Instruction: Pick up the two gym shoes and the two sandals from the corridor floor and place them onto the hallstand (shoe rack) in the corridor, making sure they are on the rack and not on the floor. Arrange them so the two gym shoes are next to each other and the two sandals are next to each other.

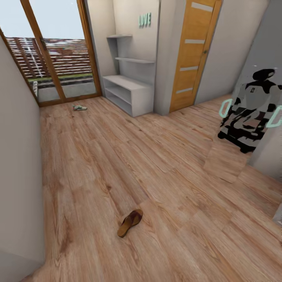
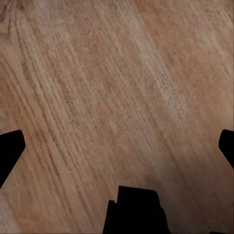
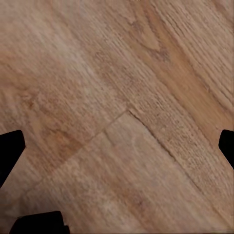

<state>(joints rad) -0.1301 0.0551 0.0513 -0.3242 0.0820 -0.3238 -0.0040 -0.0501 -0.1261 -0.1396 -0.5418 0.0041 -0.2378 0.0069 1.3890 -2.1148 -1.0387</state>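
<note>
A sandal point(image 1: 130, 222) lies at my 6 o'clock, open floor point(image 1: 156, 156) to the rack point(image 1: 129, 92) at 12; both my tools point(image 2: 117, 146) point(image 3: 117, 146) spread wide.

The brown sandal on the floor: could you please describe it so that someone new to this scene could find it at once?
Start from the glass door at the far end of the corridor floor and come toward the camera along the wood planks. Near the bottom of the head view, just left of centre, lies the sandal. It is flat and brown, unlike the pale gym shoe by the door.
</note>
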